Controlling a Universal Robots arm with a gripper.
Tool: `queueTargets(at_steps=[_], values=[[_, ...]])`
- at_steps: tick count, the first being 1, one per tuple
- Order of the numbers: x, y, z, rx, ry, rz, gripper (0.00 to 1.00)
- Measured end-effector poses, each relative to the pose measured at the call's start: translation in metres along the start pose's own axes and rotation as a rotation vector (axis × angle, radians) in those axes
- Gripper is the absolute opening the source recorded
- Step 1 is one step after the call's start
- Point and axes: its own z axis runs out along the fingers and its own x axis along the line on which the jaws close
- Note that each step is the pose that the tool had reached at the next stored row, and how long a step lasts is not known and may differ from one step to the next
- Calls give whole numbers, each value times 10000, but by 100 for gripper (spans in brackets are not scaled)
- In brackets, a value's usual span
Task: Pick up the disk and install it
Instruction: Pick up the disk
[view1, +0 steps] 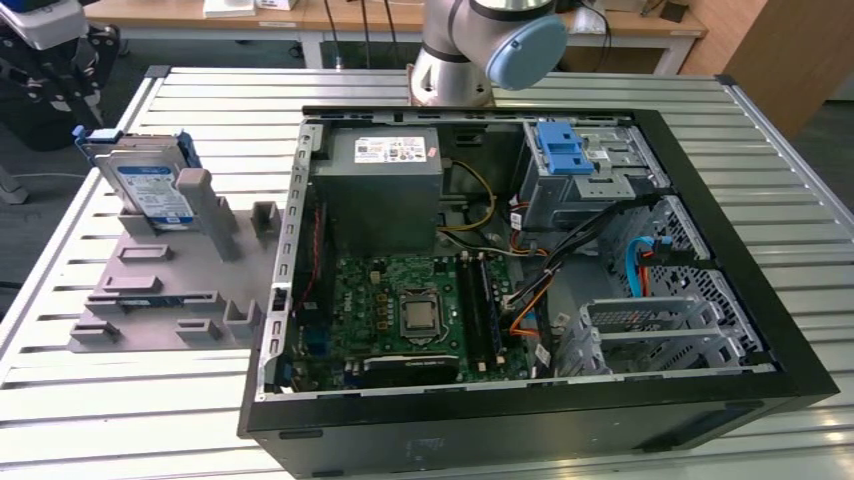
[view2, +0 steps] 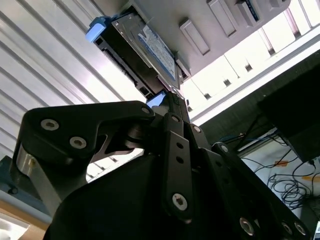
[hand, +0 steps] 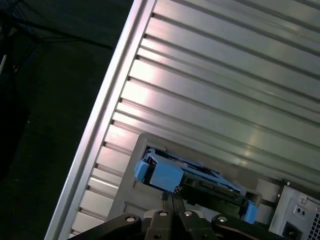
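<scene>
Ribbed aluminium table (view1: 134, 400), long parallel slats, wooden desks behind it.

Exterior view: a black computer case (view1: 534, 440) lies open on its side at the table's middle. Inside it are a plain grey power supply (view1: 380, 190) with a white sticker, a green motherboard (view1: 400, 300) with a square metal socket, bundled cables, perforated metal drive cages and a blue plastic latch (view1: 567, 150). A flat grey fixture (view1: 147, 300) with raised blocks and slots sits beside the case, toward the table's edge on the exterior view's left. The disk (view1: 144, 185) stands on edge in the fixture's far slot, near the table's far corner on that side. It is silver metal with a blue-and-white label and a blue bracket around it. The arm's grey base (view1: 461, 60), with a pale blue cap, rises at the far edge behind the case.

Second wrist view: the gripper (view2: 171, 97) is black, with bolted linkage bars, and its fingers are pressed together with nothing between them. The tips line up with the blue bracket corner of the disk (view2: 145, 50); contact cannot be told. The disk's dark side edge and its label face show here.

First wrist view: the gripper (hand: 168, 194) has its thin tips side by side, just short of the bracket's blue end tab (hand: 160, 172). The disk (hand: 210, 185) is seen edge-on in the fixture's slot, close to the table's long side rail, with dark floor beyond. The case's metal rear (hand: 300, 215) shows at one corner.
</scene>
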Motion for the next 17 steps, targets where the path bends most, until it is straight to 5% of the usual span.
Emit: queueTargets(at_steps=[17], values=[[0, 0, 2, -54, 71, -2469, 11]])
